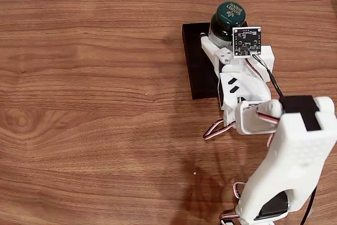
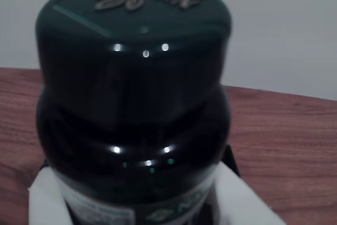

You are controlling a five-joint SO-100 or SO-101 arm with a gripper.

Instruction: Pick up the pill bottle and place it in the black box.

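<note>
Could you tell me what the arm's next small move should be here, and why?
Probably lower a little and open. The gripper holds the pill bottle upright between its white fingers over the black box; whether the bottle's base already rests there cannot be told.

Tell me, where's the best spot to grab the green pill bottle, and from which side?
Grab the pill bottle around its round body, just under the narrower cap, with one finger on each side. It stands upright, so coming in level from the side fits best. The gripper already seems to hug it there, over the black box; white fingers show beside the label in the wrist view.
</note>
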